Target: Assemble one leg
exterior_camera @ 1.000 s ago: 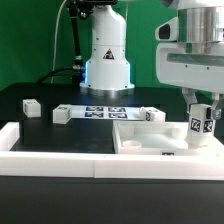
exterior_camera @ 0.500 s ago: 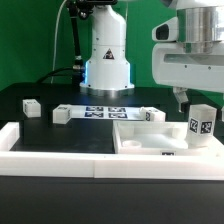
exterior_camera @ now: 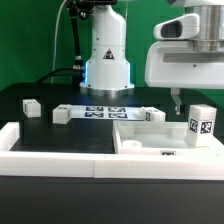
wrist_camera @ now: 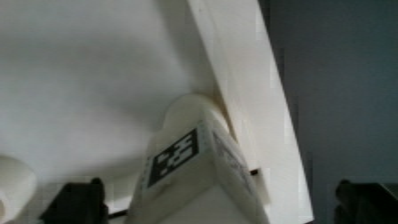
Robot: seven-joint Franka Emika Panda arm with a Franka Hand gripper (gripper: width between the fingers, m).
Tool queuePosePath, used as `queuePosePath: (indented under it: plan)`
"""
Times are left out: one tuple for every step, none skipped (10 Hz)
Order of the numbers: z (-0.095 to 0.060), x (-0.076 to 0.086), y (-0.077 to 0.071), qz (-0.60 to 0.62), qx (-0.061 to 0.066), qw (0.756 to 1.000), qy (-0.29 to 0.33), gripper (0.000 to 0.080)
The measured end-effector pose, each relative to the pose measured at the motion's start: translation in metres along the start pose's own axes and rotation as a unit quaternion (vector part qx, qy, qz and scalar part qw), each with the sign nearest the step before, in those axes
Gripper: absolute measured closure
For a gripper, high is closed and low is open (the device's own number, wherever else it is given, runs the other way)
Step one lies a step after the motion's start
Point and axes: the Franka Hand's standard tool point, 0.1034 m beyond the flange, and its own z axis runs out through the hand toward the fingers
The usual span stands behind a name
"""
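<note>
Below the spread jaws, the leg [exterior_camera: 203, 124] stands upright, ungripped.
Gripper [exterior_camera: 190, 100] hovers above with fingers wide apart, pinching nothing. The leg sits between the fingertips, at the white panel's [exterior_camera: 150, 138] corner.

No readable text — only square tags on the white parts and marker board [exterior_camera: 105, 111].

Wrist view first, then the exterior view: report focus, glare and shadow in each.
Wrist view: soft all over, the leg and its tag blurred, the fingers mere dark shapes, the white panel nearly washed out. Exterior view: sharper, evenly lit, tag squares distinct, the arm's base bright.
</note>
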Motion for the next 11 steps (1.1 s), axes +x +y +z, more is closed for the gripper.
queuePosePath:
  plan:
    - [0.0004, 0.0000, 0.0006, -0.033, -0.002, 0.999, 0.000, 0.0150]
    - [0.0008, 0.0003, 0.0024, -0.086, -0.007, 0.996, 0.001, 0.0150]
    - [0.0009, 0.0015, 0.0051, -0.123, -0.007, 0.992, 0.001, 0.0150]
    - [0.0006, 0.0034, 0.0083, -0.140, -0.006, 0.990, 0.002, 0.0150]
    - [0.0004, 0.0045, 0.0097, -0.159, -0.006, 0.987, 0.003, 0.0150]
    - [0.0004, 0.0042, 0.0091, -0.168, -0.006, 0.986, 0.003, 0.0150]
    - [0.0004, 0.0042, 0.0090, -0.167, -0.005, 0.986, 0.003, 0.0259]
    - [0.0004, 0.0042, 0.0090, -0.167, -0.005, 0.986, 0.003, 0.0396]
    - [0.0004, 0.0042, 0.0090, -0.167, -0.005, 0.986, 0.003, 0.0396]
    - [0.0004, 0.0042, 0.0090, -0.167, -0.005, 0.986, 0.003, 0.0509]
    - [0.0004, 0.0041, 0.0089, -0.163, -0.005, 0.987, 0.003, 0.0509]
